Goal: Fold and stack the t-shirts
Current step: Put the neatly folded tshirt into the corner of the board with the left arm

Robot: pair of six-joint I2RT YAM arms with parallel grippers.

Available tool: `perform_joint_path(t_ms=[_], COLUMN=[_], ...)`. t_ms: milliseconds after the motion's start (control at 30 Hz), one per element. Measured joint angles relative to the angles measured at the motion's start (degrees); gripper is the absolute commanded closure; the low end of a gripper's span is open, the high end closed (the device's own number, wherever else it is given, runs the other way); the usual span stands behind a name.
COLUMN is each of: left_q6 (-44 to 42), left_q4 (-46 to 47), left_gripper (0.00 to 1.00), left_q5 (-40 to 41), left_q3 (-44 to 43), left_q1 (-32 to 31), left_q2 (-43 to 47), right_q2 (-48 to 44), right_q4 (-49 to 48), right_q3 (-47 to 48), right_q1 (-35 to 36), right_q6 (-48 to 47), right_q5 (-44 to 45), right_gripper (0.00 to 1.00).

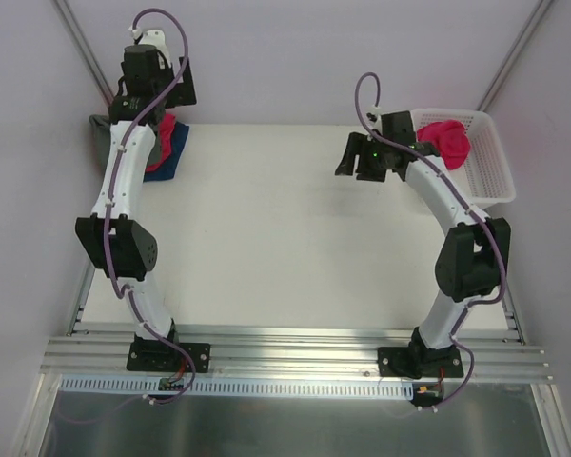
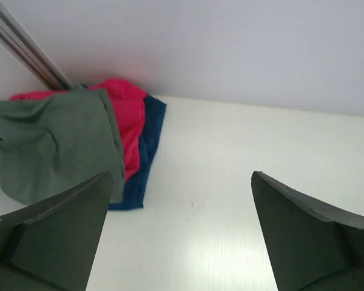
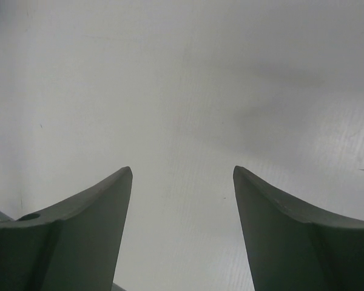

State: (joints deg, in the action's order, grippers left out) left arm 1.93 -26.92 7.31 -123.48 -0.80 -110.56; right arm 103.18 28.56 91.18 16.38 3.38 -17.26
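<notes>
Grey t-shirt (image 2: 48, 145) cloth lies uppermost on the pile at the far left corner of the table (image 1: 285, 228). It covers a pink t-shirt (image 2: 128, 121) and a blue t-shirt (image 2: 148, 151), whose edges show beside it. Stacking in the corner probably reserves the table centre for folding. The left gripper (image 2: 181, 182) hovers high above the table near the pile, fingers spread wide, holding nothing. The right gripper (image 3: 182, 173) hangs over bare table near the white basket (image 1: 500, 181), fingers parted and empty. One crumpled pink t-shirt (image 1: 447, 141) sits unfolded in the basket. It is judged the next item, which would explain the right arm's station close by.
</notes>
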Motion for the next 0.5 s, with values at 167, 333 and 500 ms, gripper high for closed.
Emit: perform_joint_path(t_ms=[167, 333, 500], left_q6=[0.66, 0.63, 0.37], left_q4=[-1.09, -2.54, -2.97], left_gripper=[0.01, 0.01, 0.01], left_q5=[-0.35, -1.57, -2.19], left_q3=[7.26, 7.45, 3.3], left_q1=[-1.6, 2.45, 8.57], left_q2=[4.44, 0.61, -7.8], right_q2=[-4.76, -9.46, -10.91], right_q4=[-0.37, -0.39, -0.44], right_q3=[-2.25, -6.1, -8.61], right_q1=[-3.85, -4.98, -6.43], right_q6=[0.63, 1.7, 2.19], right_q5=[-0.22, -1.64, -1.77], right_gripper=[0.28, 0.28, 0.28])
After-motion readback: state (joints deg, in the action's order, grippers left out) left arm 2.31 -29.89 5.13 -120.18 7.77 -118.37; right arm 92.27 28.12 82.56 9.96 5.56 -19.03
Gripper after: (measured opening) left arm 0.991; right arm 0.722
